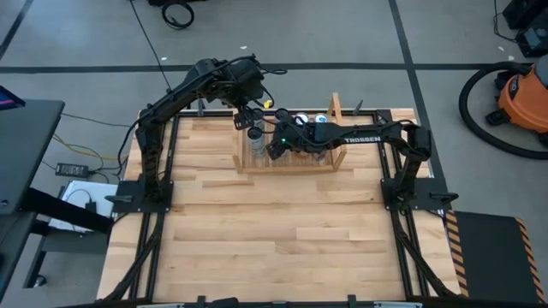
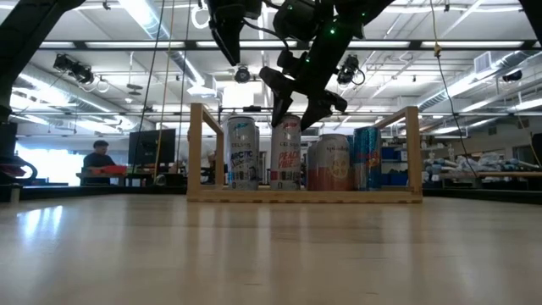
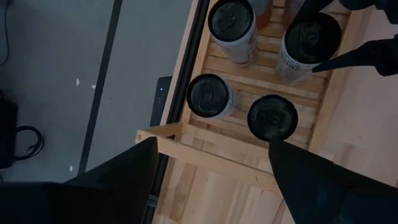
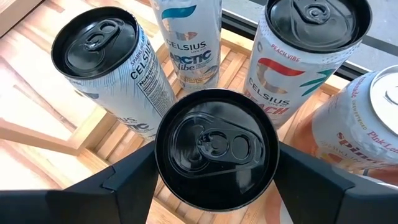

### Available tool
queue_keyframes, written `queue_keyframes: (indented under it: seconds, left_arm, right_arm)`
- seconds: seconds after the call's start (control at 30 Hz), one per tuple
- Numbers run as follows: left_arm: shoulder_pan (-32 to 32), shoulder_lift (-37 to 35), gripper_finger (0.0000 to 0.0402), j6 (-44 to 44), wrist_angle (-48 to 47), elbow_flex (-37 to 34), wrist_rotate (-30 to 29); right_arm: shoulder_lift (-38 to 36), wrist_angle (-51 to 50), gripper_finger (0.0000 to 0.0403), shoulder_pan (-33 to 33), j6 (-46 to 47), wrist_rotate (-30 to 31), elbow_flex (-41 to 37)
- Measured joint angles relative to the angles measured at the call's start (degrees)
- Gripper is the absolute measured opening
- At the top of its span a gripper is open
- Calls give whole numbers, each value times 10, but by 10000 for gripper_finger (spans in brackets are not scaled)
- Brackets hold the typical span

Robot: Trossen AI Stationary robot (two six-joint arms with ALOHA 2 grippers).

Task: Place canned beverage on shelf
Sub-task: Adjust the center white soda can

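On the wooden surface (image 1: 274,231), the left arm reaches to the far edge, and its claw (image 1: 249,116) hangs above the left end of the shelf (image 1: 291,162), fingers (image 3: 118,180) spread apart and holding nothing. The shelf is a light wooden rack with a slatted base and upright end boards, standing at the far side of the surface.

Inside it, near the left end, stands a white Celsius Arctic can (image 2: 242,152). Just beside it to the right is a black-topped Celsius can (image 4: 216,149) with peach lettering, and the right claw (image 2: 298,100) sits down over it, one finger (image 4: 124,186) on each side of the rim. The fingers appear to touch the can, which stands upright on the slats. Whether they are pressing on it or only flanking it, I cannot tell.

Further right stand a pink Spindrift can (image 2: 330,163) and a blue can (image 2: 367,158), close to the right end board.
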Motion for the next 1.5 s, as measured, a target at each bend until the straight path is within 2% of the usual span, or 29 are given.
queue_keyframes:
  seconds: [0.37,0.57,0.93,1.5]
  left_arm:
    - [0,0,309,0,0,0,0]
    - [0,0,309,0,-1,0,0]
    - [0,0,309,0,0,0,0]
    - [0,0,309,-1,0,0,0]
  right_arm:
    - [3,-2,309,0,-21,-12,-2]
    - [3,0,326,-1,-30,-57,-2]
    - [2,3,330,-8,-15,-30,-1]
    - [1,28,329,-8,-32,-42,0]
